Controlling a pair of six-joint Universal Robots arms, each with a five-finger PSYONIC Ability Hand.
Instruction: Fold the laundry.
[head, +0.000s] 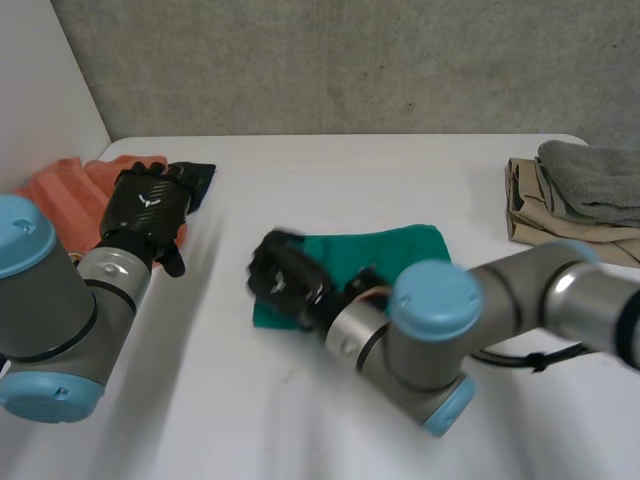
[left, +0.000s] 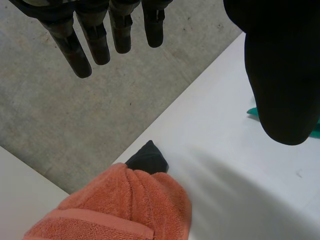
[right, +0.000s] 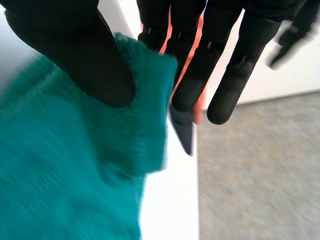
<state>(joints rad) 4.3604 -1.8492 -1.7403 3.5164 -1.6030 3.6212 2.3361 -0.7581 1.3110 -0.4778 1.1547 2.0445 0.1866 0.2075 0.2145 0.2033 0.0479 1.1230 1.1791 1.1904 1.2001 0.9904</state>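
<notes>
A teal green cloth (head: 400, 250) lies in the middle of the white table (head: 330, 180). My right hand (head: 285, 275) is at its left corner. In the right wrist view the thumb of the right hand (right: 85, 55) presses that corner of the green cloth (right: 60, 170) against the fingers (right: 192, 75), lifting it a little. My left hand (head: 145, 205) hovers at the table's left over an orange towel (head: 65, 190) and a dark cloth (head: 200, 180). The left hand's fingers (left: 95, 40) are straight and hold nothing, with the orange towel (left: 120, 205) below them.
A pile of folded clothes, beige under grey (head: 580, 195), sits at the table's right edge. The dark cloth (left: 147, 157) pokes out from under the orange towel near the table's far edge. Beyond that edge is grey concrete floor (head: 350, 60).
</notes>
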